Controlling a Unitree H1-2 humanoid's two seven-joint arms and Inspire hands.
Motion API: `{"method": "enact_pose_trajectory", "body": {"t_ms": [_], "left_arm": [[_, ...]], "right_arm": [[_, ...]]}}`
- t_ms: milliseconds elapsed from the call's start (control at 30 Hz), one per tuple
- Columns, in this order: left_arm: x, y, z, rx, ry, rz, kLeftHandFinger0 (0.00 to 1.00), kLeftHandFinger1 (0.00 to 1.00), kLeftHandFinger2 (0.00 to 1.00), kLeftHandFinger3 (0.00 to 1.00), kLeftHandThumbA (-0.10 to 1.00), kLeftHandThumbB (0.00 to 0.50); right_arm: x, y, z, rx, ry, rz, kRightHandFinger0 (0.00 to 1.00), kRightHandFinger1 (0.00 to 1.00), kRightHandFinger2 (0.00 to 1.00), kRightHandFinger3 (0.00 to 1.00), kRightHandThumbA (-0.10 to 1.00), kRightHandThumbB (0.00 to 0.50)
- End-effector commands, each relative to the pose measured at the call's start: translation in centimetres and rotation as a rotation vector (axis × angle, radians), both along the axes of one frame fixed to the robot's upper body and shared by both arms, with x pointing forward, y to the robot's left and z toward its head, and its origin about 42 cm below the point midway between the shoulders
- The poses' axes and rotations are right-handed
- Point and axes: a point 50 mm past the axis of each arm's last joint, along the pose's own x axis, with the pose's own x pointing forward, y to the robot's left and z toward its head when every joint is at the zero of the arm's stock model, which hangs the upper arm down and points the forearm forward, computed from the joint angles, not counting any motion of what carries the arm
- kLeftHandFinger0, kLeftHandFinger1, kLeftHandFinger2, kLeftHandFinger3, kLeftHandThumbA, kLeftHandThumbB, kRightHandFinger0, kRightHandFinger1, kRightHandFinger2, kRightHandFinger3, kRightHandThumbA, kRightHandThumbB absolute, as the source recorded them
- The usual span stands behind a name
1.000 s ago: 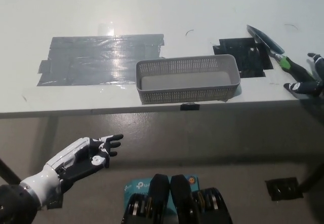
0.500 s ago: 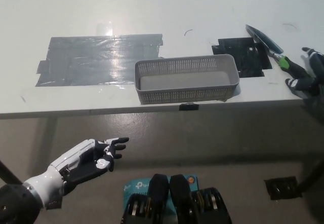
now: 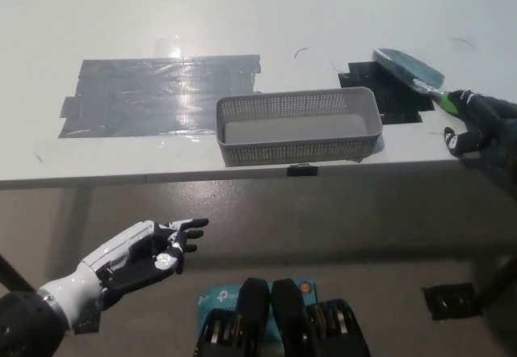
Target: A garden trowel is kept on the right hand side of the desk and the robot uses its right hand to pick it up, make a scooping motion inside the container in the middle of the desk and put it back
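The garden trowel (image 3: 410, 69) has a dark metal blade and a green handle, and it lies over the black tape patch (image 3: 388, 90) at the right of the desk. My black right hand (image 3: 477, 123) is open over its handle at the desk's right edge. The blade points up and to the left, toward the grey mesh container (image 3: 299, 124) in the middle of the desk. The container looks empty. My white left hand (image 3: 141, 252) rests open below the desk's front edge at the lower left.
A large patch of grey tape (image 3: 161, 93) covers the desk left of the container. The white desk (image 3: 242, 18) runs across the whole view, with its front edge just below the container. A small black tab (image 3: 301, 170) sits on that edge.
My right hand has come down over the trowel's handle and the trowel has swung left, its blade now over the black tape. The left hand has barely shifted.
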Motion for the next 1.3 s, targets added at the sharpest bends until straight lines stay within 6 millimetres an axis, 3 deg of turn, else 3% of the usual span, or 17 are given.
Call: {"method": "enact_pose_trajectory", "body": {"t_ms": [0, 300, 333, 467, 533, 567, 600, 667, 733, 833, 900, 933, 967, 1033, 1167, 1233, 1267], "left_arm": [[0.1, 0.4, 2.0, 0.021, -0.059, -0.035, 1.00, 1.00, 1.00, 1.00, 1.00, 0.159], [-0.3, 0.2, 2.1, 0.028, -0.063, -0.055, 1.00, 1.00, 1.00, 1.00, 1.00, 0.172], [-0.5, 0.3, 2.0, 0.031, -0.057, -0.065, 1.00, 1.00, 1.00, 1.00, 1.00, 0.179], [-0.7, 0.4, 1.9, 0.022, -0.054, -0.073, 1.00, 1.00, 1.00, 1.00, 1.00, 0.188], [-0.7, 0.6, 1.9, 0.026, -0.058, -0.081, 1.00, 1.00, 1.00, 1.00, 1.00, 0.200], [-0.7, 0.6, 1.9, 0.025, -0.058, -0.081, 1.00, 1.00, 1.00, 1.00, 1.00, 0.200], [-0.6, 0.6, 2.0, 0.038, -0.064, -0.083, 1.00, 1.00, 1.00, 1.00, 1.00, 0.208], [-0.6, 0.6, 2.2, 0.041, -0.070, -0.087, 1.00, 1.00, 1.00, 1.00, 1.00, 0.200], [-0.6, 0.6, 2.2, 0.047, -0.078, -0.093, 1.00, 1.00, 1.00, 1.00, 1.00, 0.209], [-0.7, 0.6, 2.3, 0.048, -0.077, -0.096, 1.00, 1.00, 1.00, 1.00, 1.00, 0.232], [-0.8, 0.5, 2.2, 0.047, -0.081, -0.102, 1.00, 1.00, 1.00, 1.00, 1.00, 0.219], [-0.7, 0.5, 2.2, 0.047, -0.079, -0.104, 1.00, 1.00, 1.00, 1.00, 1.00, 0.225], [-0.7, 0.5, 2.2, 0.047, -0.076, -0.105, 1.00, 1.00, 1.00, 1.00, 1.00, 0.226], [-0.7, 0.4, 2.2, 0.049, -0.072, -0.108, 1.00, 1.00, 1.00, 1.00, 1.00, 0.229], [-0.6, 0.2, 2.3, 0.055, -0.083, -0.118, 1.00, 1.00, 1.00, 1.00, 1.00, 0.233], [-0.5, 0.2, 2.4, 0.060, -0.088, -0.123, 1.00, 1.00, 1.00, 1.00, 1.00, 0.235], [-0.6, 0.3, 2.5, 0.064, -0.091, -0.121, 1.00, 1.00, 1.00, 1.00, 1.00, 0.239]], "right_arm": [[-0.9, -6.2, -0.2, -0.160, 0.365, -0.057, 1.00, 1.00, 1.00, 1.00, 0.67, 0.014], [-1.4, -6.3, -2.7, -0.110, 0.359, -0.109, 1.00, 1.00, 1.00, 1.00, 0.59, 0.000], [-1.1, -4.9, -2.9, -0.081, 0.336, -0.129, 0.90, 1.00, 1.00, 1.00, 0.51, 0.005], [-0.7, -3.1, -3.4, -0.084, 0.323, -0.116, 0.60, 0.69, 1.00, 1.00, 0.51, 0.002], [-0.6, -1.9, -3.6, -0.088, 0.310, -0.122, 0.25, 0.39, 0.71, 1.00, 0.26, 0.000], [-0.6, -1.9, -3.6, -0.087, 0.310, -0.124, 0.19, 0.33, 0.67, 1.00, 0.22, 0.000], [-0.8, -1.3, -4.0, -0.073, 0.306, -0.150, 0.00, 0.01, 0.30, 1.00, -0.09, 0.018], [-0.9, -1.0, -4.3, -0.125, 0.295, -0.130, 0.00, 0.00, 0.21, 1.00, -0.10, 0.029], [-0.9, -0.9, -4.8, -0.207, 0.280, -0.107, 0.00, 0.00, 0.14, 0.98, 0.01, 0.107], [-1.1, -0.9, -5.3, -0.286, 0.286, -0.061, 0.00, 0.03, 0.14, 0.64, -0.05, 0.237], [-1.5, -1.0, -5.6, -0.324, 0.256, -0.039, 0.16, 0.22, 0.20, 0.40, -0.09, 0.175], [-1.7, -1.1, -5.9, -0.319, 0.243, -0.050, 0.16, 0.25, 0.20, 0.57, -0.10, 0.081], [-1.9, -1.1, -6.2, -0.323, 0.244, -0.062, 0.12, 0.26, 0.21, 0.97, -0.09, 0.014], [-2.2, -1.2, -6.9, -0.355, 0.257, -0.075, 0.02, 0.25, 0.20, 1.00, -0.10, 0.000], [-2.8, -1.9, -8.4, -0.409, 0.253, -0.067, 0.08, 0.40, 0.32, 1.00, 0.02, 0.000], [-3.2, -2.2, -8.7, -0.413, 0.215, -0.060, 0.17, 0.52, 0.44, 1.00, 0.22, 0.000], [-3.5, -2.2, -8.9, -0.381, 0.142, -0.065, 0.08, 0.41, 0.30, 1.00, 0.26, 0.000]]}}
